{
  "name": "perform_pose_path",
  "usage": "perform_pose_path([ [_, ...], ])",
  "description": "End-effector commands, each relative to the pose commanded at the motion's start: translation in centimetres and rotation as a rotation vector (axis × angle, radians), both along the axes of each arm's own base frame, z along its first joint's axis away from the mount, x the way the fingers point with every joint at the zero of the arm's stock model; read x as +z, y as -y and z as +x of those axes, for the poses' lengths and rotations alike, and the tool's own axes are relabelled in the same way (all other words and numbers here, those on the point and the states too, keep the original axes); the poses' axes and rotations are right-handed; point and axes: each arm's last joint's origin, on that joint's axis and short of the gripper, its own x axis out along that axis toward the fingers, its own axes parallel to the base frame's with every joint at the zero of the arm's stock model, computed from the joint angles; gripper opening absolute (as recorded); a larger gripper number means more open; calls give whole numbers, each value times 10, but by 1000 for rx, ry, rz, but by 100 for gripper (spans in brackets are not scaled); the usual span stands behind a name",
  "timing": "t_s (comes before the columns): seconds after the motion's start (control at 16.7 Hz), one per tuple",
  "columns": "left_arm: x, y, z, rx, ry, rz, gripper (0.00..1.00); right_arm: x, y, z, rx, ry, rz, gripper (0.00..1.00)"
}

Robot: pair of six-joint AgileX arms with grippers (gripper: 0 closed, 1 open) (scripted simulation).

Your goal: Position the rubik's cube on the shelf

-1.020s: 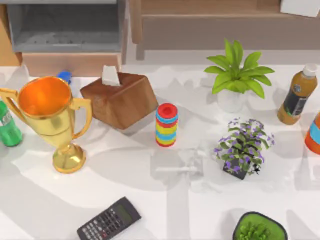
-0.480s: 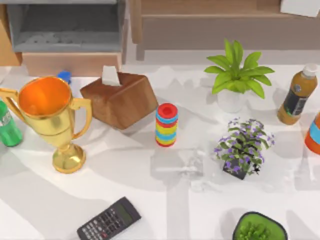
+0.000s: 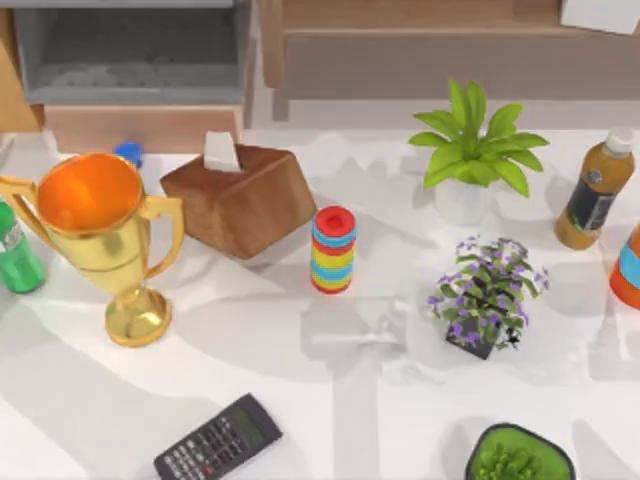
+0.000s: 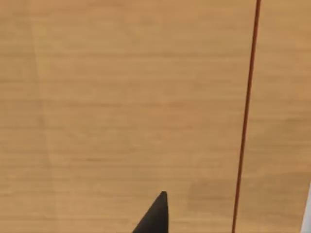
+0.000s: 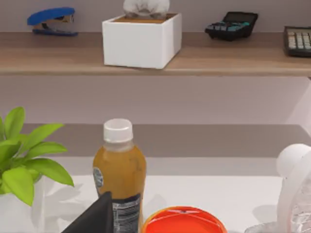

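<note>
The shelf (image 3: 420, 40) ran along the table's (image 3: 300, 400) far edge; in the right wrist view its board (image 5: 233, 56) carried a white tissue box (image 5: 142, 40), a stapler (image 5: 51, 20) and calculators. Open tabletop lay between the ring stack (image 3: 333, 250) and the calculator (image 3: 218, 440). I could not tell where the rubik's cube was. I could not tell either gripper's jaw state.

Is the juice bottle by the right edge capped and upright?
Yes: the juice bottle stands upright with its white cap on, beside the potted plant.
</note>
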Motion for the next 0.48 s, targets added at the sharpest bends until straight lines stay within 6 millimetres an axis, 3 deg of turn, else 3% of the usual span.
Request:
perform_pose_path([
  [0.36,0,0,0,0,0,0,2,0,0,0,0,0,0,100],
  [0.48,0,0,0,0,0,0,0,0,0,0,0,0,0,100],
])
